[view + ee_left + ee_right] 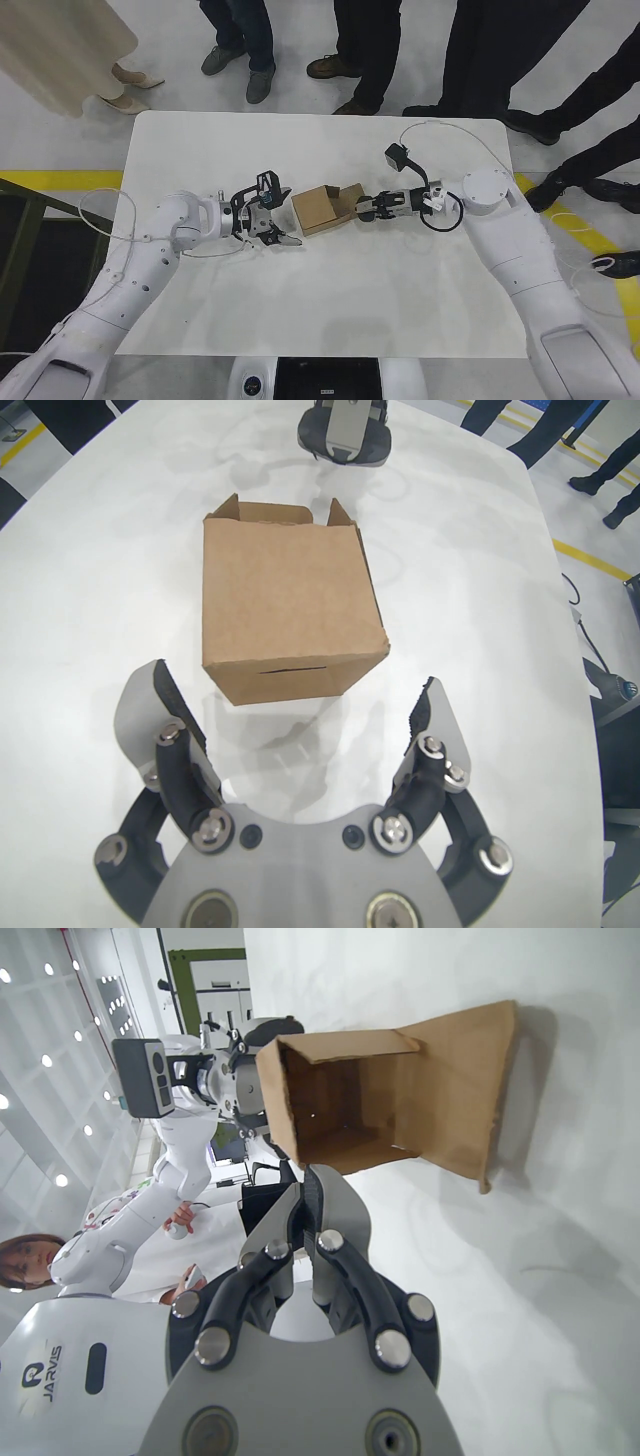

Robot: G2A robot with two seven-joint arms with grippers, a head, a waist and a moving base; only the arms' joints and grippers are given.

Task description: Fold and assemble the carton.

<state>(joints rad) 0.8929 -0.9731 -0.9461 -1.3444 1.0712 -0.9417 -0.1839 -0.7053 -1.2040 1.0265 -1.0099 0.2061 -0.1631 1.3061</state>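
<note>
Left hand (295,674) spread just short of carton (285,590); right hand (306,1178) pressed together; white table (475,625), yellow-lined floor (80,150).

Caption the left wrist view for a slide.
Open left gripper facing the closed end of a brown cardboard carton on a white table.

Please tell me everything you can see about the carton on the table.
The carton is a small box of plain brown corrugated cardboard, lying on its side near the middle of the white table. The end facing the open left claw is closed and shows a thin slit; that claw does not touch it. The opposite end is open, flaps spread outward, inside empty. The shut right claw is near the open end but clear of the flaps.
</note>
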